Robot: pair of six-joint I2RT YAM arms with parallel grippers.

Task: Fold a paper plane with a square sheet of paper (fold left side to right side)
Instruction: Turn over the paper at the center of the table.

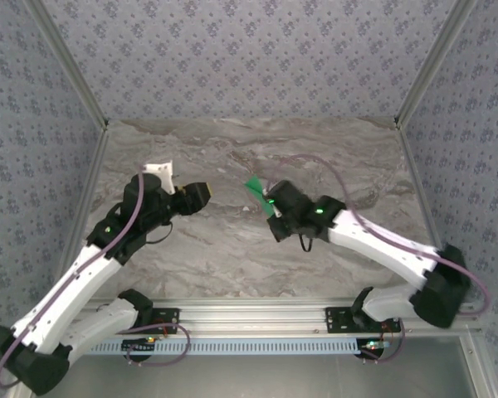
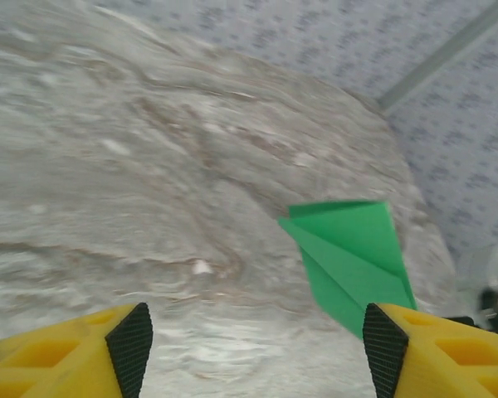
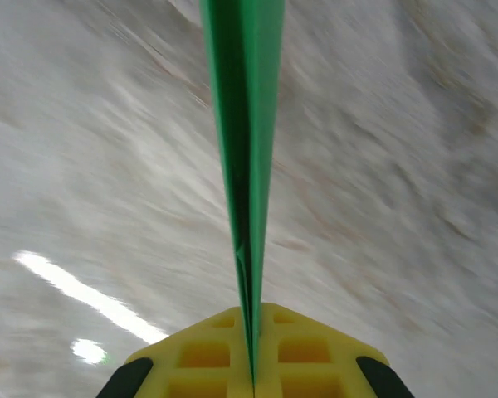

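The square sheet of paper, bright green, is folded into a narrow pointed paper plane (image 1: 256, 189) with crease lines. It hangs above the middle of the table, and my right gripper (image 1: 271, 204) is shut on it. In the right wrist view the paper plane (image 3: 245, 149) runs edge-on straight up from between the closed yellow jaws of the right gripper (image 3: 253, 365). My left gripper (image 1: 201, 193) stands open a short way left of it, nothing between its fingers. In the left wrist view the paper plane (image 2: 353, 257) sits just past the right fingertip, while the left gripper (image 2: 257, 348) stays apart from it.
The marble-patterned table (image 1: 232, 257) is bounded by patterned walls at the back and sides, with metal corner posts (image 1: 432, 66). A metal rail (image 1: 257, 319) with both arm bases runs along the near edge.
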